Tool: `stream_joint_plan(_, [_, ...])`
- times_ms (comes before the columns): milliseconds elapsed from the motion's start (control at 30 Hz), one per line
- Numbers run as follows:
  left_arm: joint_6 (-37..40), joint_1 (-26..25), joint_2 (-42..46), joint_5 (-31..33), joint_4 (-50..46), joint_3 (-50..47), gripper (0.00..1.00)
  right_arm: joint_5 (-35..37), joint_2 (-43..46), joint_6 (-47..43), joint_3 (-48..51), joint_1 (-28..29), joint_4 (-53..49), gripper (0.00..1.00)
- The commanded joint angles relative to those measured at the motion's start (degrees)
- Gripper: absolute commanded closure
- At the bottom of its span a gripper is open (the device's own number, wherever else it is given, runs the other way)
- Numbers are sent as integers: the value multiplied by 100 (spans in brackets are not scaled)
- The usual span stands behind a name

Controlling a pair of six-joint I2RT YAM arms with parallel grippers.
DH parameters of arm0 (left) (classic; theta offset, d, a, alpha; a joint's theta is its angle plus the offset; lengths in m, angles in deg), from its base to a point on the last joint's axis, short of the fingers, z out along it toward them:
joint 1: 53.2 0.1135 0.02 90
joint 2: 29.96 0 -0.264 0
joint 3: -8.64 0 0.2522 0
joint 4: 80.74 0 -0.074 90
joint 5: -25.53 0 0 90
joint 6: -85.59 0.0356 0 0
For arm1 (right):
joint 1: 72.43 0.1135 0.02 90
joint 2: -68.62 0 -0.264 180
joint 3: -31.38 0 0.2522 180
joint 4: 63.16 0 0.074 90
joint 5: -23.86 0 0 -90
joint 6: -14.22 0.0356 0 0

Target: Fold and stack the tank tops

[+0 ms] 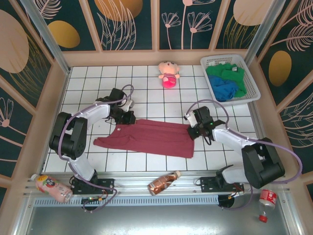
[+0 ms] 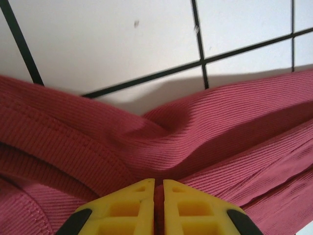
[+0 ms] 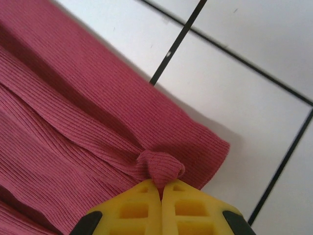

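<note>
The maroon tank top (image 1: 151,138) lies spread flat across the white tiled table between the two arms. At its upper left corner my left gripper (image 1: 128,119) has its yellow jaws nearly together, a strip of maroon cloth (image 2: 195,132) showing in the thin gap of the gripper (image 2: 159,182). At the garment's upper right corner my right gripper (image 1: 191,131) is shut, and a pinched bulge of ribbed cloth (image 3: 159,166) sits just ahead of its tips (image 3: 161,183). The green tank top (image 1: 222,72) and the blue tank top (image 1: 226,89) lie bunched in the basket.
A white basket (image 1: 254,83) stands at the back right. The pink plush doll (image 1: 168,74) lies at the back centre. Bottles lie on the front rail: one in the middle (image 1: 164,182), one at the left (image 1: 51,187), one at the right (image 1: 266,200).
</note>
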Motion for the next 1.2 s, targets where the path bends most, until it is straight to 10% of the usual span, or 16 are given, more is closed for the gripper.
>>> stream_joint_plan(0, [-59, -37, -140, -52, -87, -88, 86, 292, -162, -223, 112, 114, -210, 100])
stream_joint_plan(533, [-90, 102, -37, 1198, -1603, 1155, 42, 609, 252, -304, -415, 202, -945, 56])
stream_joint_plan(900, [-606, 803, -854, 2844, -1696, 2213, 40, 160, 356, -252, -495, 218, -407, 53])
stream_joint_plan(1167, [-482, 878, -1530, 2922, -1692, 2772, 43, 61, -100, -150, -442, 248, 45, 53])
